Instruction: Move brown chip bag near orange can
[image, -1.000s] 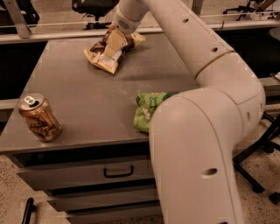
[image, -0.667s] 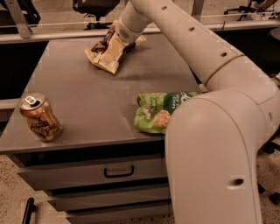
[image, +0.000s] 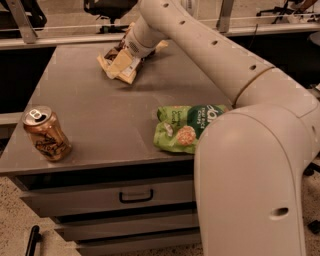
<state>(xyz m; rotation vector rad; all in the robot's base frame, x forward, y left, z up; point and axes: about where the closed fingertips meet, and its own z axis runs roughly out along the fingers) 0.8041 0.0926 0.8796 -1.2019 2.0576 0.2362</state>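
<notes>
The brown chip bag (image: 119, 64), dark brown with cream edges, lies crumpled at the far middle of the grey table top (image: 100, 115). My gripper (image: 133, 46) is at the end of the white arm, right on the bag's upper right part and touching it. One finger shows below the wrist. The orange can (image: 46, 134) stands upright at the table's front left corner, far from the bag and the gripper.
A green chip bag (image: 186, 127) lies at the front right of the table, partly behind my arm's big white elbow (image: 250, 175). Drawers with a dark handle (image: 136, 196) are under the top. Office chairs and a rail stand behind.
My arm's elbow has swung to the right, uncovering more of the green bag. The gripper stays at the brown chip bag, which has hardly moved.
</notes>
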